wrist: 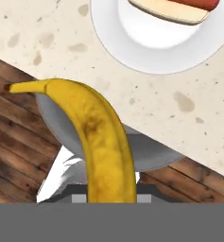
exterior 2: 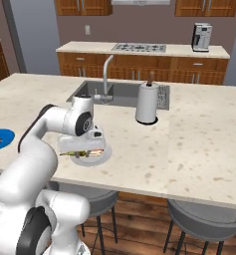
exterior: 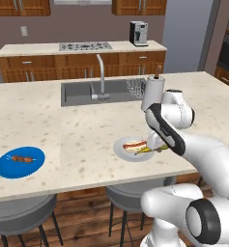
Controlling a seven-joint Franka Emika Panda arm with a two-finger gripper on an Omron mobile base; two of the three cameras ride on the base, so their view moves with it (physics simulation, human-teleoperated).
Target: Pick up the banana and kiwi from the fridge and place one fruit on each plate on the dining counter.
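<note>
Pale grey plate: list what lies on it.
On the pale grey plate lies a hot dog in its bun. The gripper, shut on the banana, hangs at the near edge and covers part of the plate.

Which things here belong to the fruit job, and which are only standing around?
For the job:
- curved yellow banana, held in the shut jaws
- round pale grey plate, a hot dog on it
- round bright blue plate
- beige speckled dining counter

Standing around:
- white paper towel roll
- steel sink
- grey stools
</note>
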